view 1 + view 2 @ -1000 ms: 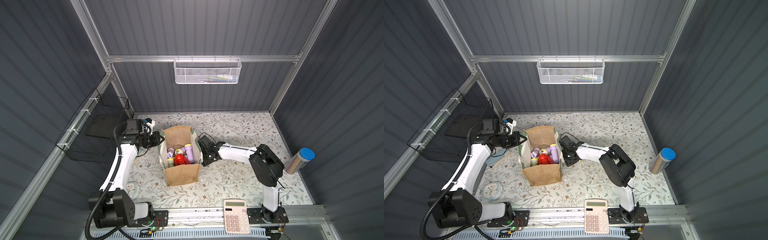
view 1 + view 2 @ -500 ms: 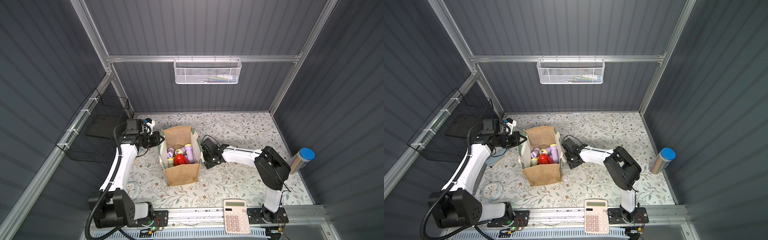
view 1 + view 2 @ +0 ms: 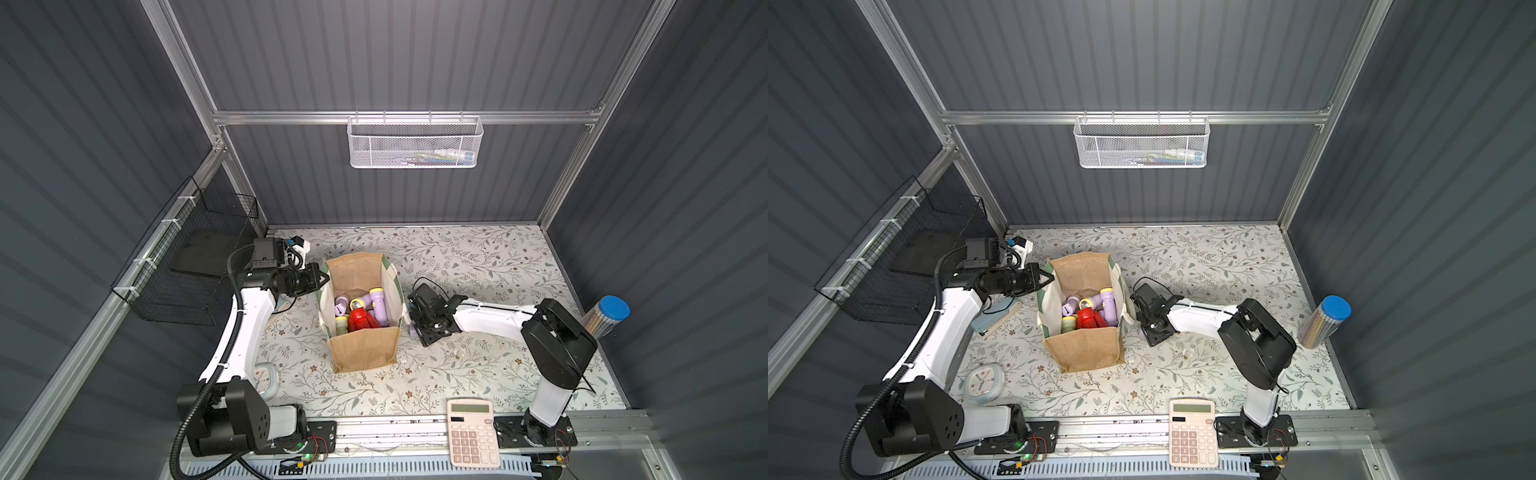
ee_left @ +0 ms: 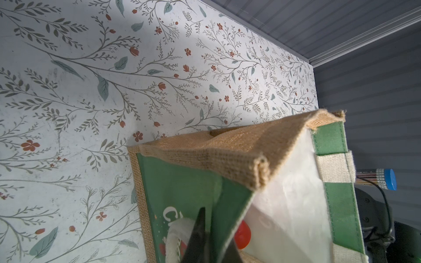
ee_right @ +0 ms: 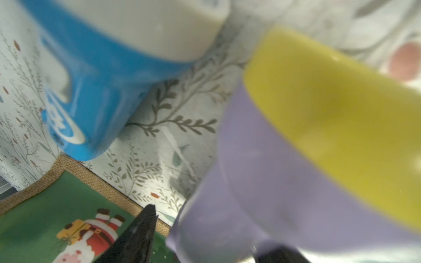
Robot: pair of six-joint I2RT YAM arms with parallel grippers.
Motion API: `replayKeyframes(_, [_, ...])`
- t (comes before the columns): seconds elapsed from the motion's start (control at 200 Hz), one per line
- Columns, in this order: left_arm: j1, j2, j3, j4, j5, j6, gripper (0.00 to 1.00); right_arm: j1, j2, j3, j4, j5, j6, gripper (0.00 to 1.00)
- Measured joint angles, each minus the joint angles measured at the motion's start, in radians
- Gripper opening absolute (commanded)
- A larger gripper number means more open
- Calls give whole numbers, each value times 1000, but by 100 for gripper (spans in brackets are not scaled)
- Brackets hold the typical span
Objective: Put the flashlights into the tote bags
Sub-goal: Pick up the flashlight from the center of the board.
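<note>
Flashlights in lilac, red and pale green lie heaped inside the tote bag, which stands upright near the middle of the floral table. The left gripper is pinched closed on the bag's rim at its 10 o'clock corner. At the bag's 3 o'clock side the right gripper sits low over the tabletop, jaws partly apart. A lilac flashlight with a yellow ring lies between them, but blur hides whether it is gripped. A blue flashlight rests on the table near it.
</note>
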Motion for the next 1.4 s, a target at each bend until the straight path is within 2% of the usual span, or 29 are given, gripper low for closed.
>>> replayKeyframes(0.195, [0, 0, 0, 0, 0, 0, 0, 1, -49, -47, -46, 23, 10, 68])
replayKeyframes(0.935, [0, -10, 0, -5, -1, 0, 0, 43, -2, 11, -76, -24, -1, 66])
replayKeyframes(1.235, [0, -11, 0, -5, -1, 0, 0, 39, -11, -8, -73, -34, -16, 53])
replayKeyframes(1.401, [0, -11, 0, -5, -1, 0, 0, 36, -43, -54, -56, -47, -34, 39])
